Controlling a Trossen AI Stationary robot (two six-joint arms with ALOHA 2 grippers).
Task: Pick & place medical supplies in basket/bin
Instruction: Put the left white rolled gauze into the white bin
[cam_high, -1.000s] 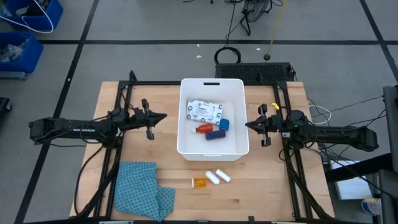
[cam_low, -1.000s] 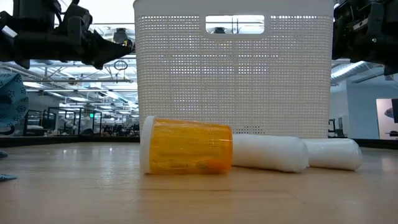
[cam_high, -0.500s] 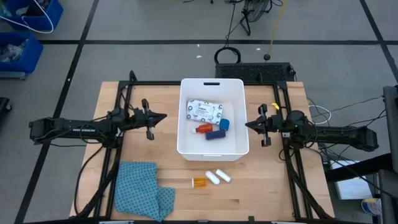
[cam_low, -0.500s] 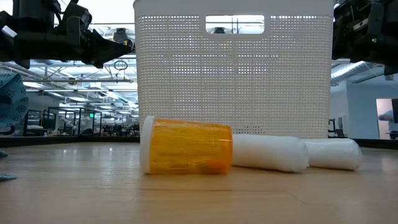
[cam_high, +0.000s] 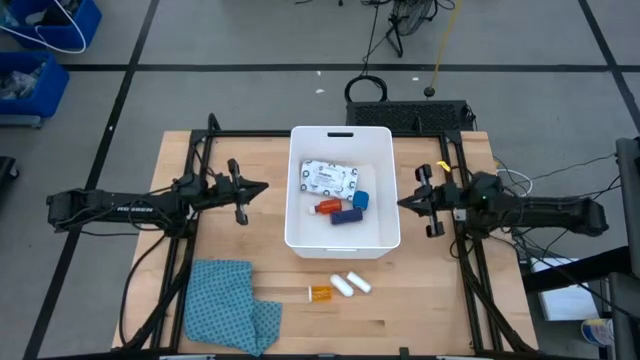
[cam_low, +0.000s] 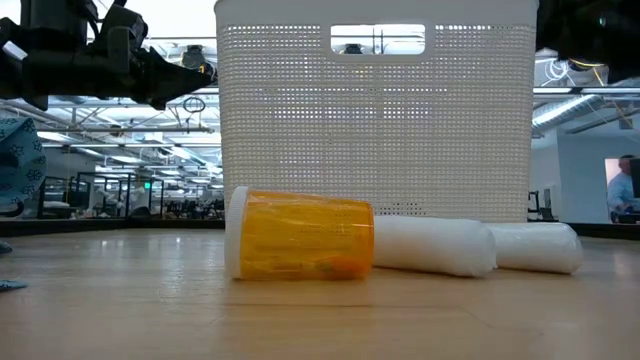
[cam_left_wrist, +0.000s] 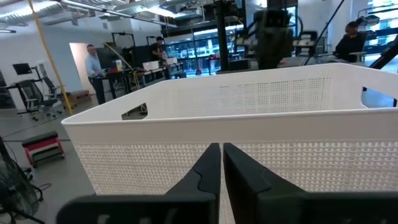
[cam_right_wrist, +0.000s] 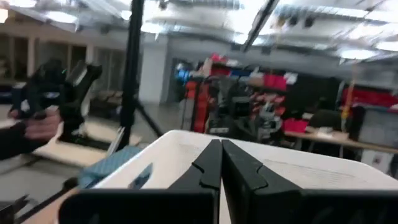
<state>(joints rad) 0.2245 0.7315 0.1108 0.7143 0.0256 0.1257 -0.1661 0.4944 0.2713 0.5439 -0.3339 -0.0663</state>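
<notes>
Inside large white perforated plastic tub: contents visible from above only. Left gripper, right gripper: closed, empty, beside tub.

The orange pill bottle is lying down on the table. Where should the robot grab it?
Grab the orange pill bottle around the middle of its round body, coming straight down from above. It lies on its side, white cap pointing away from the two white cylinders, so fingers probably close best across its narrow width, not end to end. The cylinders lie near its base end, so stay centred.
</notes>
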